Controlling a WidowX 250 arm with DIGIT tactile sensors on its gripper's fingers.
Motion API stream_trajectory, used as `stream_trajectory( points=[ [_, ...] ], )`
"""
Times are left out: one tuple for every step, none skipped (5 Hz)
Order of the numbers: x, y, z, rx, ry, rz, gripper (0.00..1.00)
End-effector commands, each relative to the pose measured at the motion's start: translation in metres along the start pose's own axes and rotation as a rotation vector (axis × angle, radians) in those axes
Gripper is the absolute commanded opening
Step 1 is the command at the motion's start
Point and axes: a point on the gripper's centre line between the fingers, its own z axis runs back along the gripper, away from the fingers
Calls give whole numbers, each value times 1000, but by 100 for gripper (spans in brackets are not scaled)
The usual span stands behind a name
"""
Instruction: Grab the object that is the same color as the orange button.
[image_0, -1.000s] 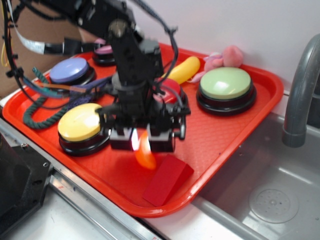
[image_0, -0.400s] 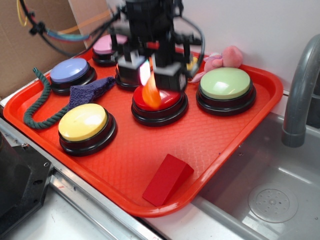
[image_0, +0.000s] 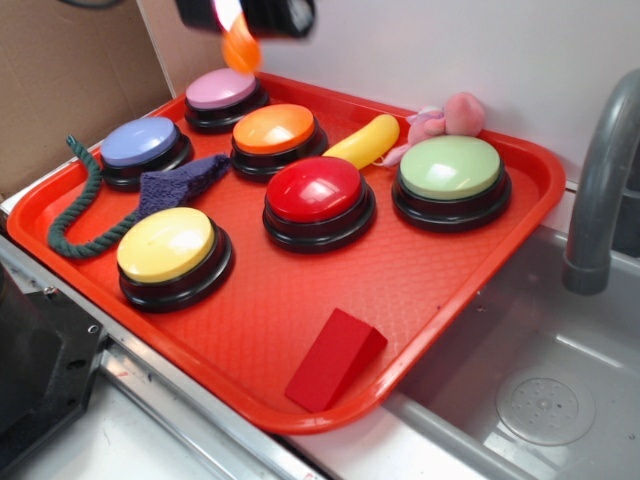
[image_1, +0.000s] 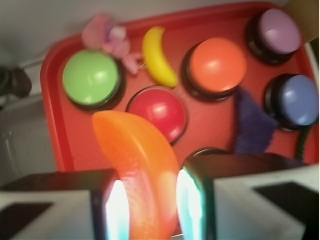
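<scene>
Two pads of the gripper (image_1: 147, 207) are pressed against the orange crescent (image_1: 140, 165), one on each flank, seen plainly in the wrist view. Jaws closed on it; the piece juts down past the fingertips, curved end free.

Exterior view: gripper (image_0: 232, 12) sits at the very top of frame, mostly cut off. The crescent (image_0: 240, 50) hangs below it, well clear of the red tray (image_0: 440, 290), roughly above the open part by the red button and the yellow button. Colour match between piece and orange button looks right.

Below, on the tray: red button (image_0: 316, 190), green button (image_0: 450, 167), yellow button (image_0: 166, 244), blue button (image_0: 140, 141), yellow banana toy (image_0: 365, 141), pink plush (image_0: 450, 115), purple cloth scrap (image_0: 180, 180), green rope (image_0: 85, 210), red wedge block (image_0: 335, 358). Sink and faucet (image_0: 600, 180) to the side.

Judgement: the grab looks essentially complete, with the piece lifted. To do it well from here, hold the squeeze steady. The piece is glossy and curved, gripped high on its body, so it could pivot or slide out between the pads. Any further motion should be slow and free of jerks, and no opening over the sink side.
</scene>
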Motion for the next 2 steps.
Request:
stream_trajectory(
  points=[
    [25, 50, 34, -20, -109, 147, 0],
    [24, 61, 32, 31, -100, 235, 0]
  ],
)
